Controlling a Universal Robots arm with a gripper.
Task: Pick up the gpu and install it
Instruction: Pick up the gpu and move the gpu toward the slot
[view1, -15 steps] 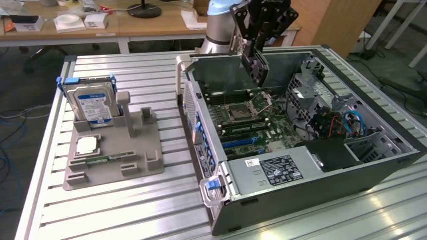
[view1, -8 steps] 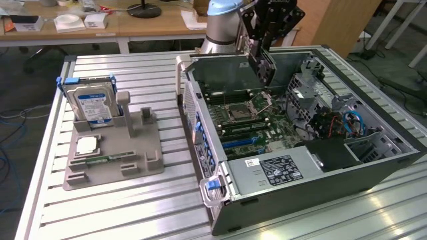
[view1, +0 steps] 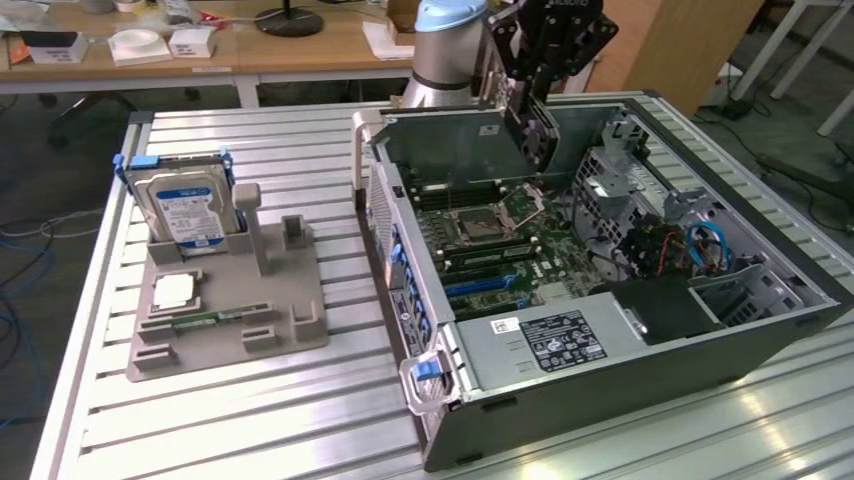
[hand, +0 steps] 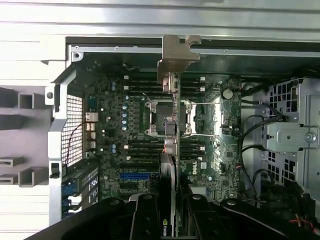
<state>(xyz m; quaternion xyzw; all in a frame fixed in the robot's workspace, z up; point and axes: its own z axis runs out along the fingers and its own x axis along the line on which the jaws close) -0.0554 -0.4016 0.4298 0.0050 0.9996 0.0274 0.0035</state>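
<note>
Standing over the open computer case (view1: 627, 390), the hand (view1: 534, 85) is clenched on the graphics card (view1: 539, 135). The card is held on edge and hangs below the hand at the far end of the case, as the exterior view has it. Whether its lower edge touches anything inside cannot be told.

From the wrist view, the hand (hand: 170, 210) has one black finger (hand: 145, 220) on each face of the card (hand: 169, 180). The thin board runs away from the fingers, edge-on. Its silver bracket (hand: 178, 52) is at the end farthest from them and lines up with the case wall. Below the card lies the motherboard (hand: 115, 130), with the processor socket (hand: 157, 122) directly beneath the card's line. A blue slot (hand: 135, 176) lies just beside that line.

Noted on the slatted metal worktop (view1: 267, 430):
- The case lies on its side with the side panel off, so the motherboard (view1: 494, 240) is exposed.
- Well apart, toward the exterior view's left, stands a grey parts holder (view1: 287, 325).
- A hard drive (view1: 187, 205) stands upright at the holder's far end.
- A memory stick (view1: 214, 320) lies flat in the holder.
</note>
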